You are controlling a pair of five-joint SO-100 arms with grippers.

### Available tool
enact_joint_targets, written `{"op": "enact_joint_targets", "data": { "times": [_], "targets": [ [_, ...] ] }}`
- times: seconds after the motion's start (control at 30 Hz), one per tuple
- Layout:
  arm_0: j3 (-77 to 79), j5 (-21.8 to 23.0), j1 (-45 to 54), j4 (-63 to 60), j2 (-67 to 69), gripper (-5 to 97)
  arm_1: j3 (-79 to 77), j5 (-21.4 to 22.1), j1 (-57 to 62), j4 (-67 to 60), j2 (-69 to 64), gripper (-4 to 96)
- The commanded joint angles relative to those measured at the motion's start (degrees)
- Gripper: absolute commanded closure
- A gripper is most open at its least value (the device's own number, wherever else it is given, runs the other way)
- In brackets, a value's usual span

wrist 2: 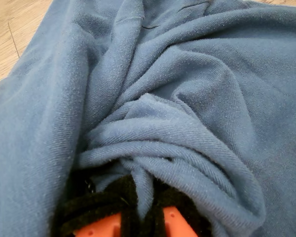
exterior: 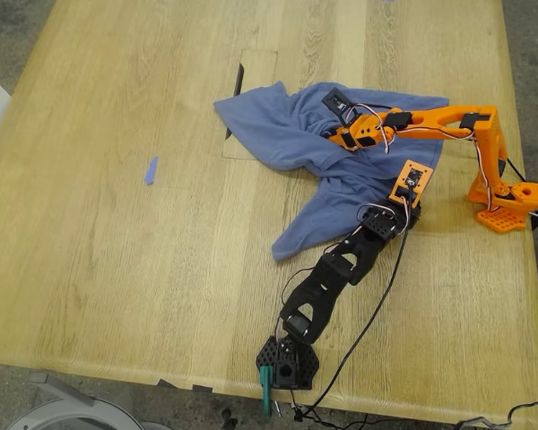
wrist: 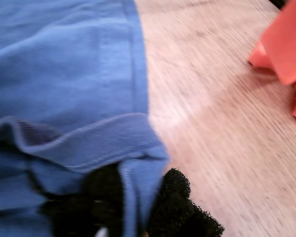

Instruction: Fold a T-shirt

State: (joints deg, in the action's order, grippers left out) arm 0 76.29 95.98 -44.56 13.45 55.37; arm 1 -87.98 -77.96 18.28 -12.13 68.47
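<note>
The T-shirt lies crumpled on the wooden table, toward the exterior view's right and far half, with 1 long flap trailing down toward the middle of the table. Part of it covers a rectangular panel set into the tabletop.

My first gripper has black, rough-padded jaws almost closed, with a hemmed fold of the T-shirt pinched between them — the cloth runs straight down through the narrow gap. Bare wood sits just beside the hem, and an orange part of the other arm stands near. In the exterior view this is the black arm, based at the near edge of the table, with its gripper at the shirt's edge on the exterior view's right.

My second gripper has orange jaws lined with black padding, drawn nearly together on a bunched ridge of the T-shirt; folds radiate from the grip. In the exterior view this is the orange arm, based at the exterior view's right edge of the table, reaching across with its gripper on the middle of the shirt.

A small blue piece lies on the wood well apart from the shirt, toward the exterior view's left.
</note>
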Motion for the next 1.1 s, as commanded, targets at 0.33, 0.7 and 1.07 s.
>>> {"op": "enact_joint_targets", "data": {
  "times": [0.33,0.7,1.07],
  "targets": [
    [-9.93,-6.5,-2.29,7.82,2.11,25,0.18,0.0,-0.09,0.7,5.36,91.3],
    [-18.9,-12.39,0.26,18.37,-4.92,16,-0.62,0.0,-0.44,0.44,6.24,91.3],
    [-39.99,-16.35,3.08,29.36,-21.09,27,-3.16,-0.09,-0.35,1.05,7.73,91.3]
  ]
}}
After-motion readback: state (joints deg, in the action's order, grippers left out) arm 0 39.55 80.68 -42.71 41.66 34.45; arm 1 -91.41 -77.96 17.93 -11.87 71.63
